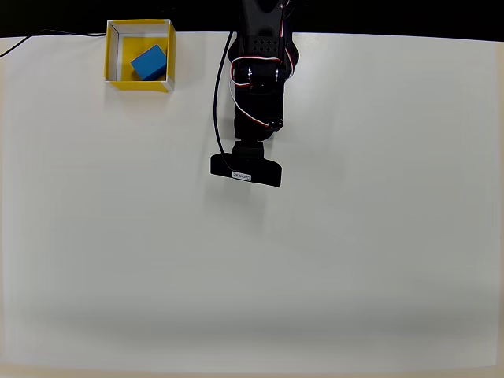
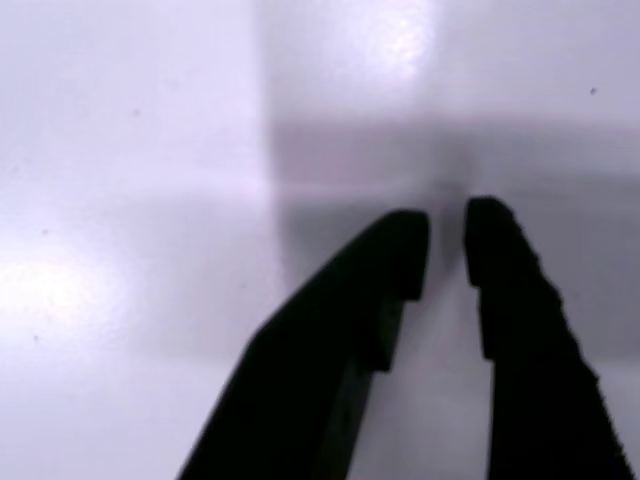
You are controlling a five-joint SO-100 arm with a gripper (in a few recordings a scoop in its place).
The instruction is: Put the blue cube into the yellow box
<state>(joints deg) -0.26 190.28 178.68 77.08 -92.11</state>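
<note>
Overhead view, going from the left: the small square yellow box (image 1: 139, 55) with thin white inner walls is sitting at the far left corner of the pale white desk (image 1: 315, 268), and the small bright-blue matte cube (image 1: 149, 62) is lying inside it, turned slightly askew and resting toward the box's right wall. Nothing is touching either of them.

Further right, the black arm (image 1: 260, 71) with its red and white wires is reaching out over the desk, well apart from the box, with its camera bar pointing toward the open middle of the surface.

In the wrist view, the gripper (image 2: 447, 245) is hanging over bare desk, and its two dark fingers (image 2: 400, 250) are nearly closed, with a narrow gap between the tips and nothing held between them. The picture is blurred, so whether the tips are quite meeting is hard to say.

Judging from how things are lying, the task is looking finished: the cube is sitting in the box and the fingers are holding nothing. Little seems left beyond parking the arm.
</note>
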